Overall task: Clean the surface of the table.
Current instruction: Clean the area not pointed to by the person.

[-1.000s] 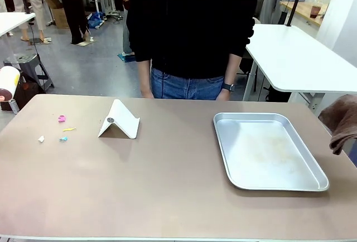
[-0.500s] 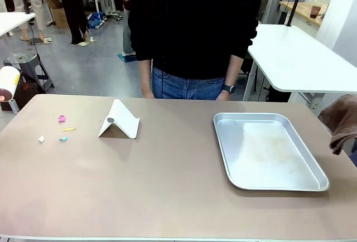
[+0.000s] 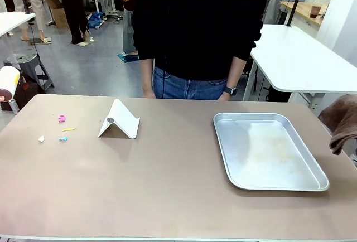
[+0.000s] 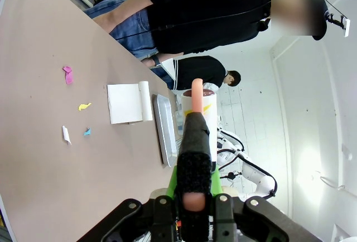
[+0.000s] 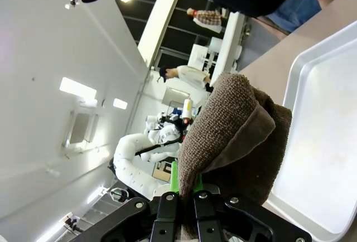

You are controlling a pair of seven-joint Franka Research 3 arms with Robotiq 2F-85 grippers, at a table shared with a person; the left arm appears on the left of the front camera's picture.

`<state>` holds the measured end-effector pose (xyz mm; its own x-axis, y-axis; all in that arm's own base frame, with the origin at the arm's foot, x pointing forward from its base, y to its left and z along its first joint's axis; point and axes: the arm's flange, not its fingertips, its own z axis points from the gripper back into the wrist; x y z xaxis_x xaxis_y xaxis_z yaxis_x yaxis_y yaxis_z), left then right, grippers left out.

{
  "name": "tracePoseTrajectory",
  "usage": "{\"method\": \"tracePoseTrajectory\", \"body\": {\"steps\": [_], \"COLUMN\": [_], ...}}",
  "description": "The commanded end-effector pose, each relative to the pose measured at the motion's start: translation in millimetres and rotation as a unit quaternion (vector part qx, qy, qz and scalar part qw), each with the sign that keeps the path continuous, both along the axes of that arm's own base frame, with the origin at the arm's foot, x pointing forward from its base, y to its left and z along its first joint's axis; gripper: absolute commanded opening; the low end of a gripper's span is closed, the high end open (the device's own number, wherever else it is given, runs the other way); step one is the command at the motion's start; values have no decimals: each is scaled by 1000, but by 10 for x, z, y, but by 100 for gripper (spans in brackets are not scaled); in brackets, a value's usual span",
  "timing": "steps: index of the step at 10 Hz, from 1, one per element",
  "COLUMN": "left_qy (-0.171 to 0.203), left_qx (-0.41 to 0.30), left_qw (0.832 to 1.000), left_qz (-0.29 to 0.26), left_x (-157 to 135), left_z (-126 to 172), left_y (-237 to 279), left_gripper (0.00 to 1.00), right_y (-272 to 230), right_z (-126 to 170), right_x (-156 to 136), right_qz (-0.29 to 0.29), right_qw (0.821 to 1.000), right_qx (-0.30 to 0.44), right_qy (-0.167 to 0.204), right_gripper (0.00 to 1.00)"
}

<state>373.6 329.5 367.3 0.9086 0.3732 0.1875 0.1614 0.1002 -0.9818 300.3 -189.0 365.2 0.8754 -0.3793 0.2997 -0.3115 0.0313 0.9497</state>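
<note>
Brown towel [image 5: 234, 136], black handle [image 4: 195, 141]: both jaws clamped tight.

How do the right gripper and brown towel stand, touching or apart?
Touching. The right wrist view shows the right gripper shut on the brown towel.

Front view faces across the counter [image 3: 167, 186] toward the person [image 3: 195, 24]; both rolled wrist views sit low, sharing the metal tray [image 3: 268, 150].
</note>
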Motion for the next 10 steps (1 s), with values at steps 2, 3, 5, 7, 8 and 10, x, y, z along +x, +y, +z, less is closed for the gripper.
{"method": "tracePoseTrajectory", "body": {"steps": [2, 3, 5, 7, 8, 10], "left_qy": [-3, -3, -3, 0, 20, 57], "left_qx": [0, 0, 0, 0, 98, 180], "left_qw": [1000, 1000, 1000, 1000, 995, 982], "left_qz": [-1, -1, -1, 0, 9, -3], "left_x": [-22, -22, -22, 0, -34, 69], "left_z": [35, 35, 35, 0, 96, 161], "left_y": [-7, -7, -7, 0, -52, -72], "left_gripper": [0, 0, 0, 23, 23, 23], "right_y": [-11, -11, -11, -11, -11, -11], "right_z": [46, 46, 46, 46, 46, 46], "right_x": [-29, -29, -29, -29, -29, -29], "right_qz": [0, 0, 0, 0, 0, 0], "right_qw": [1000, 1000, 1000, 1000, 1000, 1000], "right_qx": [0, 0, 0, 0, 0, 0], "right_qy": [-6, -6, -6, -6, -6, -6], "right_gripper": [7, 7, 7, 7, 7, 7]}}
